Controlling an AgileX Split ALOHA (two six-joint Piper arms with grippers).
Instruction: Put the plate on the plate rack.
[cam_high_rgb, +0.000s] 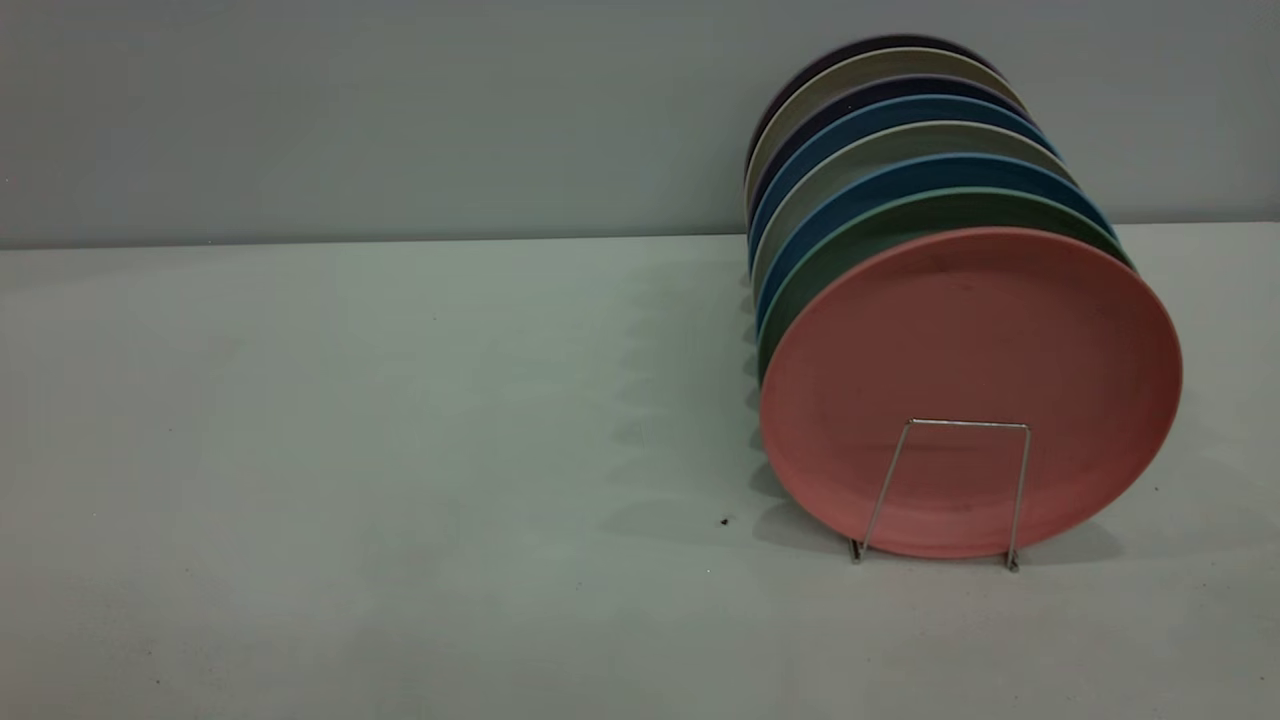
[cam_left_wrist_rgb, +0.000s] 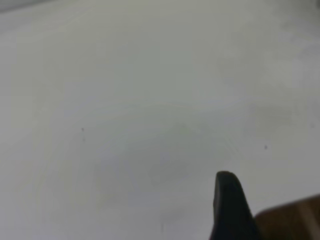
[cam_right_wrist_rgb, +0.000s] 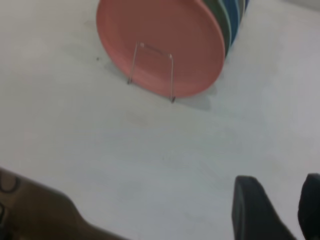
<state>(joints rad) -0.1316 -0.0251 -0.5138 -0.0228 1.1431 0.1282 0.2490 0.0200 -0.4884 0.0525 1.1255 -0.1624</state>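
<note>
Both hands off plate (cam_high_rgb: 970, 390), right hand (cam_right_wrist_rgb: 277, 207) fingers apart above table (cam_high_rgb: 400, 450).

A single matte black, round-tipped finger (cam_left_wrist_rgb: 227, 207) of the left gripper is showing in the left wrist view, with a blurred brown body part (cam_left_wrist_rgb: 290, 220) sitting at its four o'clock. Two matte black, blunt-ended fingers (cam_right_wrist_rgb: 255, 207) of the right gripper are showing in the right wrist view, with a brown housing (cam_right_wrist_rgb: 35, 210) lying at their nine o'clock.

the pale table (cam_high_rgb: 400, 450) carries the plate rack (cam_high_rgb: 965, 490), filled with upright plates.
</note>
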